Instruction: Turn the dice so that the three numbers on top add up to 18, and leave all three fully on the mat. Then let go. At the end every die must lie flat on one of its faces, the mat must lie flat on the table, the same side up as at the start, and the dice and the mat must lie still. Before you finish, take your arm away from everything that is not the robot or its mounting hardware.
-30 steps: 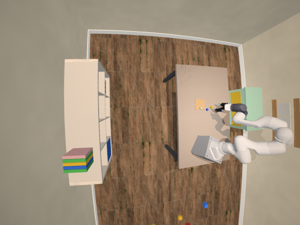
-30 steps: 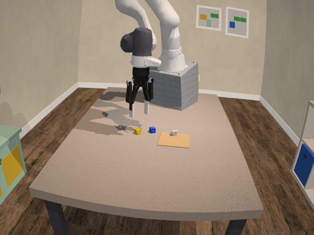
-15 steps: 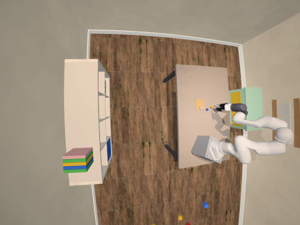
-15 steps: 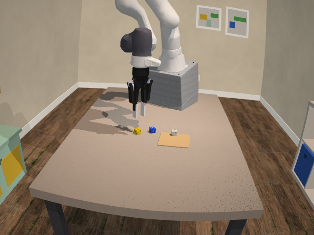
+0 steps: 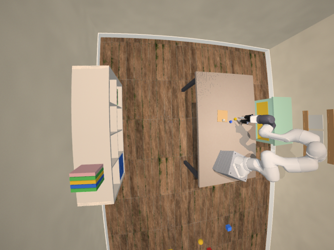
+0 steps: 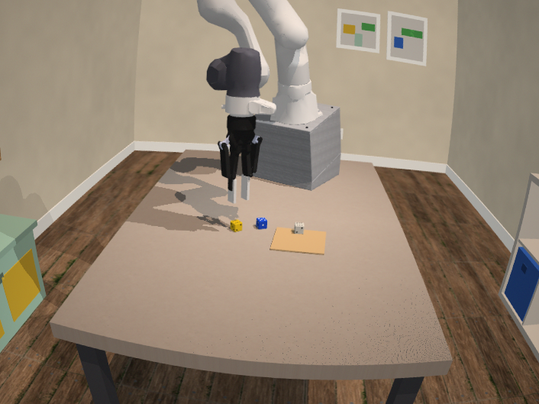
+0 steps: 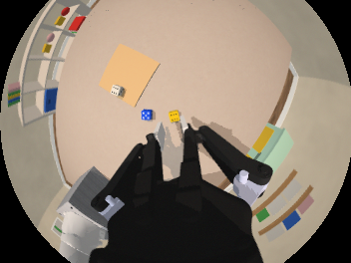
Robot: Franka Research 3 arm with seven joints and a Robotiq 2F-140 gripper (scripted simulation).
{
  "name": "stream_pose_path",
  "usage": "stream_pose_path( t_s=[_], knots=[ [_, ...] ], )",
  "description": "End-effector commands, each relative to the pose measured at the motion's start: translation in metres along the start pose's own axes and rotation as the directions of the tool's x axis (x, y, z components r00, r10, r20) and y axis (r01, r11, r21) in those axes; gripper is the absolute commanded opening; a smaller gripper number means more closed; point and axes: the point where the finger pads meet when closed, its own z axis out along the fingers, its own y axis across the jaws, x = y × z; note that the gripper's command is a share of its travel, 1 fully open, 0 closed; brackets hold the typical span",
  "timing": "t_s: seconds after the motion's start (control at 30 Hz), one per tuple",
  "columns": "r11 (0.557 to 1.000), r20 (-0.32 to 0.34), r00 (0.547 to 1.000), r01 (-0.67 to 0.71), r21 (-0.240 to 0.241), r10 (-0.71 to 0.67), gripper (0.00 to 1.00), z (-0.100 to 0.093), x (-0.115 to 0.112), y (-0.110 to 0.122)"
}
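Observation:
The orange mat lies flat on the table. The white die stands on it near one edge, with several pips on top. The blue die lies flat on the table beside the mat, several pips up. The yellow die lies flat on the table beyond the blue one, also with several pips up. My gripper is partly open, pointing down above the table near the yellow die. Nothing is between its fingers.
The robot's grey base block stands on the same table. A green cabinet stands off the table's edge near the arm. A shelf stands well away across the floor.

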Motion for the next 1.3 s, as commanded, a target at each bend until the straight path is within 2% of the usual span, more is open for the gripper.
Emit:
stream_pose_path(
  t_s=[0.0,0.4,1.27],
  knots=[
    [1.000,0.002,1.000,0.004,0.000,-0.004,0.25,0.000,0.000,0.001],
    [1.000,0.004,1.000,0.004,-0.002,-0.004,0.25,0.005,0.000,0.001],
    [1.000,0.004,1.000,0.004,-0.002,-0.004,0.25,0.041,-0.001,0.003]
  ],
)
